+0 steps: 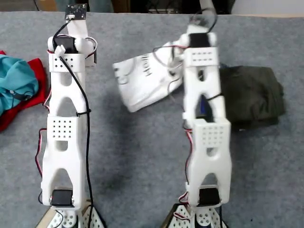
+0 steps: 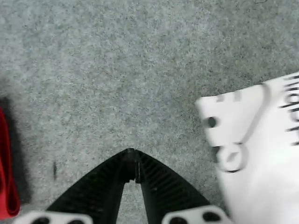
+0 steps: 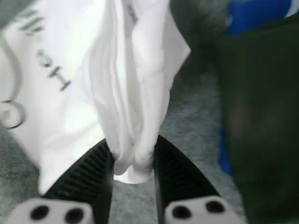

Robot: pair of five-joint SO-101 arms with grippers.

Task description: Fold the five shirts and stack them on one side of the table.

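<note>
A folded white shirt (image 1: pixel 142 78) with dark print lies at the table's middle back; its right edge is bunched and lifted. My right gripper (image 3: pixel 133 161) is shut on that bunched white cloth (image 3: pixel 135 93), at the far end of the right arm (image 1: pixel 199 47). A dark olive folded shirt (image 1: pixel 251 95) lies right of that arm, with a blue one (image 3: pixel 252 14) under it. A teal shirt (image 1: pixel 16 80) lies on a red shirt (image 1: pixel 33 69) at the left edge. My left gripper (image 2: pixel 135 168) is shut and empty over bare carpet, left of the white shirt (image 2: pixel 261 144).
Grey carpet (image 1: pixel 137 152) covers the table. Both white arms stretch from the near edge toward the back. A small dark board (image 1: pixel 76 12) sits at the far edge behind the left arm. The red shirt's edge (image 2: pixel 7 177) shows beside the left gripper.
</note>
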